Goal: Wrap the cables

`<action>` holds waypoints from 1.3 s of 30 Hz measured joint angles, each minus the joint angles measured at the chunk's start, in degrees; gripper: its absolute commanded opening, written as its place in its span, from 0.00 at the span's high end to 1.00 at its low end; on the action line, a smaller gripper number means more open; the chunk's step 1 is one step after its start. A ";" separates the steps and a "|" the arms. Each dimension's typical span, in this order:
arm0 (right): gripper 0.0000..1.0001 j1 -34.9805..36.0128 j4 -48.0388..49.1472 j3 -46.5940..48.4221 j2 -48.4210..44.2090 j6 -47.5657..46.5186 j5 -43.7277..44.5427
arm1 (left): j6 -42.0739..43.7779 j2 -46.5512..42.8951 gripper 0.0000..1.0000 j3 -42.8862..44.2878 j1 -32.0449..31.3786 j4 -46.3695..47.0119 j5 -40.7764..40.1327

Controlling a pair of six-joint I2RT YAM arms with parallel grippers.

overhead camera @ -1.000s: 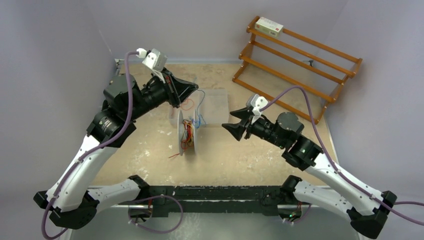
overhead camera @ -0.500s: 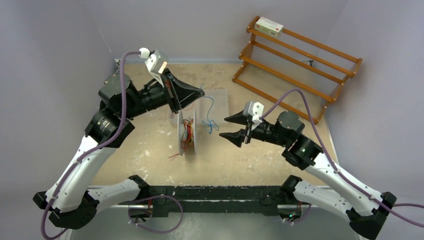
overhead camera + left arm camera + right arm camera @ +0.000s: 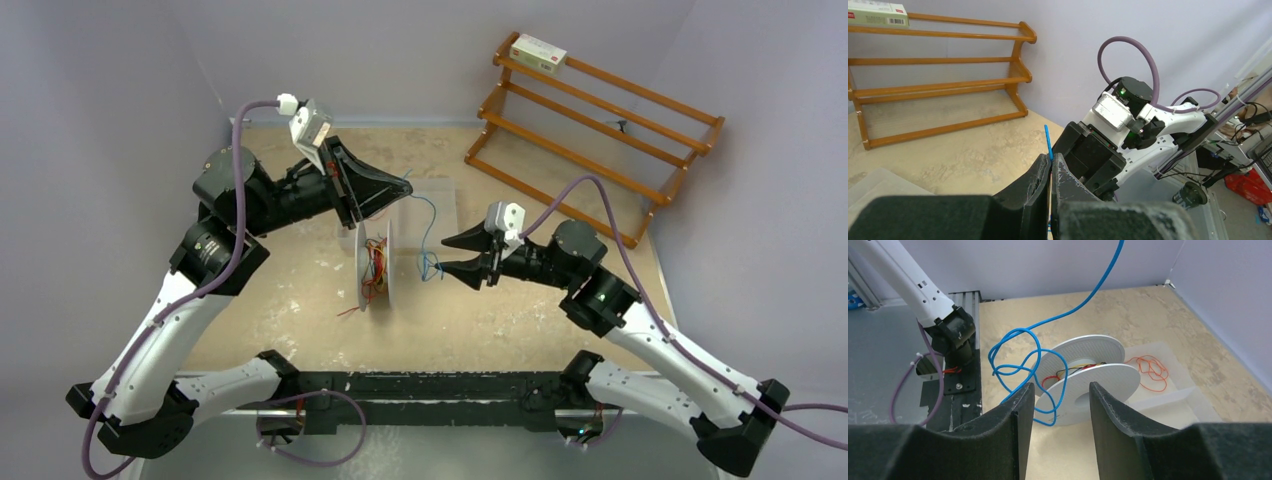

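A blue cable (image 3: 424, 225) hangs from my left gripper (image 3: 408, 188), which is shut on its upper end above the white spool (image 3: 375, 262). In the left wrist view a short blue cable end (image 3: 1047, 139) sticks out past the closed left gripper (image 3: 1050, 159). The cable's curly loops (image 3: 1015, 350) dangle just in front of my right gripper (image 3: 1060, 390), close to its left finger (image 3: 1020, 405). The right gripper (image 3: 446, 255) is open and holds nothing. Red-orange cables (image 3: 375, 270) are wound on the spool (image 3: 1098, 377). Another red-orange strand (image 3: 1148, 370) lies in a clear tray.
The clear plastic tray (image 3: 440, 200) lies flat behind the spool. A wooden rack (image 3: 590, 110) with a small box (image 3: 538, 52) on top stands at the back right. One thin red strand (image 3: 350, 311) trails on the table left of the spool.
The left gripper has drawn the blue cable a little to the right, away from the spool. The right gripper turned, moved left to the hanging loops, and its jaws narrowed slightly.
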 measured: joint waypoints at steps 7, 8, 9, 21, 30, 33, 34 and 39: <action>0.59 -0.17 -0.04 0.07 0.02 0.46 -1.36 | -0.02 0.11 1.00 0.00 0.00 0.37 0.39; 0.60 -0.22 -0.04 0.09 -0.22 0.48 -1.44 | -0.02 0.15 1.00 0.00 0.00 0.39 0.46; 0.60 -0.26 -0.04 0.09 -0.35 0.48 -1.44 | -0.02 0.22 1.00 0.00 0.00 0.39 0.52; 0.64 -0.33 -0.83 1.57 -1.84 0.46 -0.39 | 0.00 0.39 1.00 0.00 0.00 0.39 0.79; 0.65 -0.33 0.26 2.14 1.46 0.90 -1.55 | -0.02 0.39 1.00 -0.02 0.00 0.90 0.79; 0.65 -0.33 0.48 2.47 3.96 0.94 -2.58 | 0.00 0.39 1.00 -0.02 0.00 1.22 0.79; 0.65 -0.33 0.48 2.67 4.79 0.98 -2.97 | 0.00 0.39 1.00 -0.02 0.00 1.22 0.79; 0.65 -0.33 0.63 3.30 6.47 1.11 -4.37 | 0.02 0.39 1.00 -0.02 0.00 1.22 0.76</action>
